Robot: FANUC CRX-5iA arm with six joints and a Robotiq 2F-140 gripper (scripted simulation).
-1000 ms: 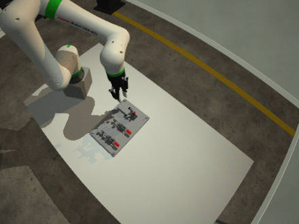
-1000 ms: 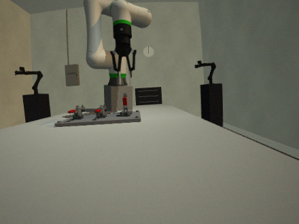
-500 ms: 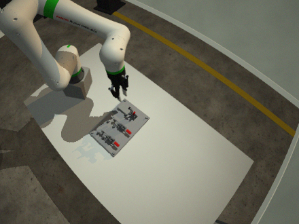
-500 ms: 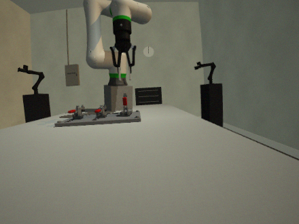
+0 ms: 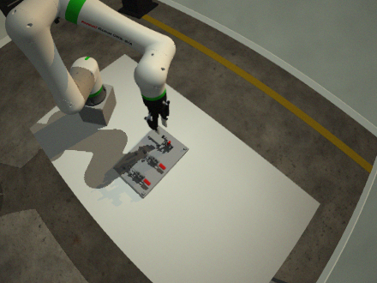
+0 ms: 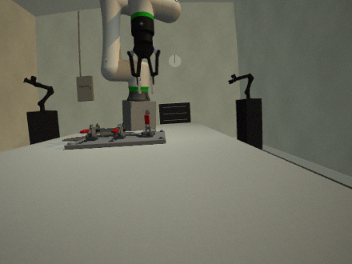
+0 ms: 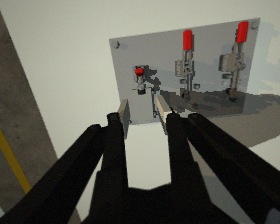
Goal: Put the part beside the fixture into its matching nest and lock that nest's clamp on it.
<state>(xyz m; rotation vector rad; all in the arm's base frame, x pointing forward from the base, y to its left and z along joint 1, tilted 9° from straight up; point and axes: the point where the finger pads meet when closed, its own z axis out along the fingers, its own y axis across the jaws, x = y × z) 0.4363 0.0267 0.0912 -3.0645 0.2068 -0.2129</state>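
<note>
The claw is partly spread, nothing between its fingers. It hangs in the air above the table, tips pointing down, visibly apart from the fixture plate in the exterior view.

Part: a flat grey block looks to be in the end nest, the one with the upright handle. Exterior view doesn't show it clearly. Seating on the pads and contact with stop and side blocks: too small to judge.

That nest's red handle stands up. Its clamp's dark tip is raised off the block in the wrist view. The bar isn't level and the clamp isn't locked.

Other two clamps: middle red handle and far red handle both lie low, pointing outward, away from their nests.

Arm is bent high over its grey pedestal; its shadow falls across part of the plate. Claw is off the handles.
</note>
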